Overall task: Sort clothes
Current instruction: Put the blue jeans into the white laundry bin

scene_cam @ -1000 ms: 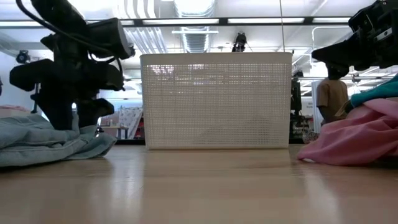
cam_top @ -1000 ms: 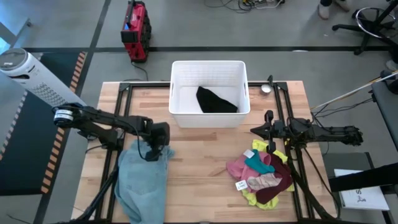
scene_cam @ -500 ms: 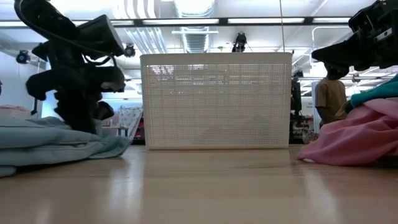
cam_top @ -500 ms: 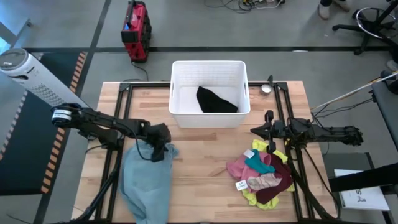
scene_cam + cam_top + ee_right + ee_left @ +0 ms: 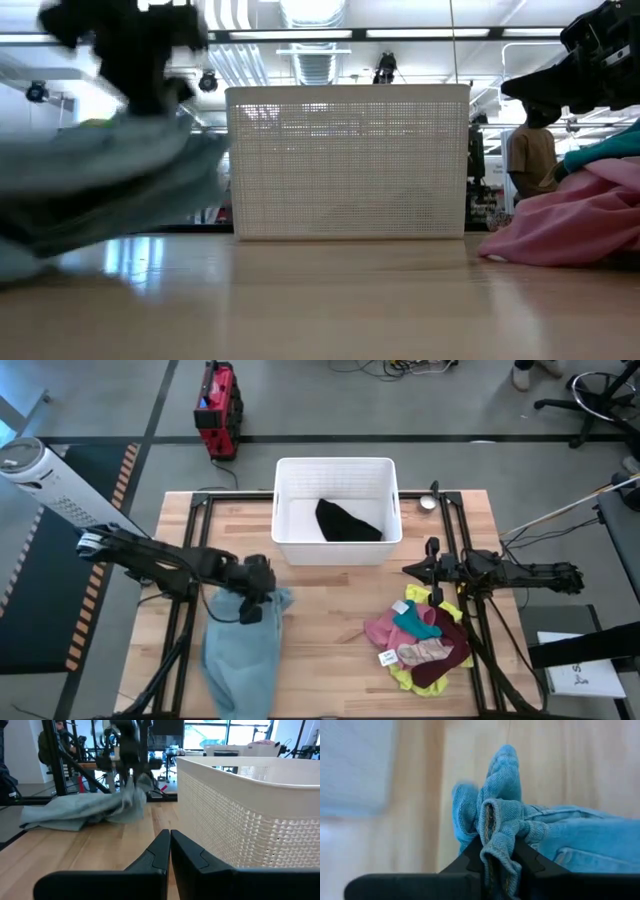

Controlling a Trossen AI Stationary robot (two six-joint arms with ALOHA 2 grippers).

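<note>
A light blue denim garment (image 5: 242,650) lies at the table's left front, and my left gripper (image 5: 256,600) is shut on its far end. A black garment (image 5: 347,523) lies inside the white basket (image 5: 337,468) at the far middle. A heap of pink, teal, maroon and yellow clothes (image 5: 425,643) rests on the table at the right front. My right gripper (image 5: 414,569) hovers shut by the basket's right near corner, above that heap, touching nothing. My left gripper pinches a bunched, hemmed fold (image 5: 496,851) at the light blue garment's far end between its two fingers, several layers together. The fingers point down at it. That end is lifted off the table; the rest (image 5: 240,670) trails toward the near edge on the wood.
Black metal frame rails (image 5: 182,650) run along the table's left and right sides. A small round silver thing (image 5: 428,502) sits at the far right of the table. Bare wood lies between the blue garment and the heap.
My left gripper has shut on the light blue garment's far end and has risen with it, shifting a little toward the table's right edge. That end has come up off the table and the cloth has drawn longer and narrower behind it, its near part still lying down.
</note>
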